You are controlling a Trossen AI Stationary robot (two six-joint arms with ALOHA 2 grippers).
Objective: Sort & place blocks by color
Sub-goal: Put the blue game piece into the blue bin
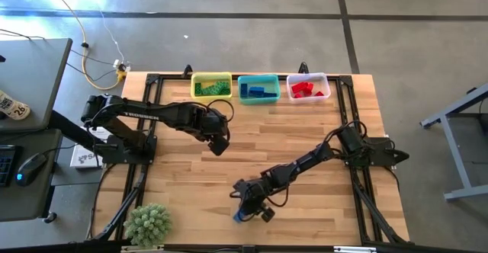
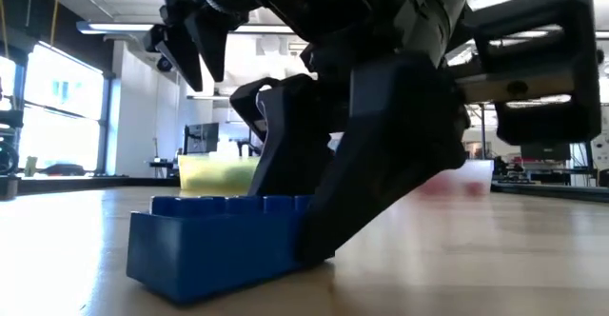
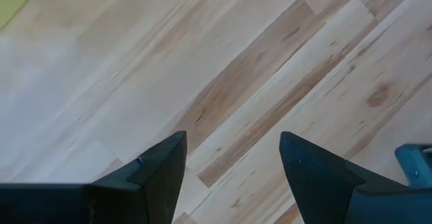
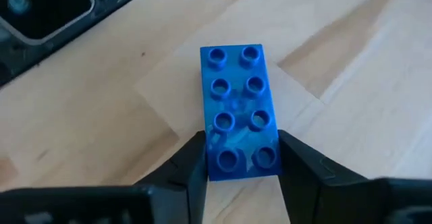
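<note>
One blue two-by-four studded block (image 4: 237, 109) lies near the table's near edge, also seen in the high view (image 1: 239, 216) and the low view (image 2: 214, 245). My right gripper (image 4: 239, 166) is down at it and shut on one end. My left gripper (image 1: 219, 142) hangs open over bare wood left of the table's middle, below the yellow bin; its wrist view (image 3: 233, 160) shows only planks between the fingers. Green blocks (image 1: 212, 88) lie in the yellow bin, blue blocks (image 1: 258, 91) in the teal bin and red blocks (image 1: 306, 89) in the clear bin. My right gripper pinches the blue block between its two fingers at one short end (image 4: 241, 158), one finger on each long side. The fingers (image 2: 381, 164) come slanting down from above and lie across the block. The block sits studs up, its underside (image 2: 190, 292) on the table.
Three bins stand in a row at the far edge: yellow bin (image 1: 211, 76), teal bin (image 1: 259, 78), clear bin (image 1: 308, 76). A spiky green plant (image 1: 149, 224) sits at the near left corner. Bare wood lies between the arms and the bins.
</note>
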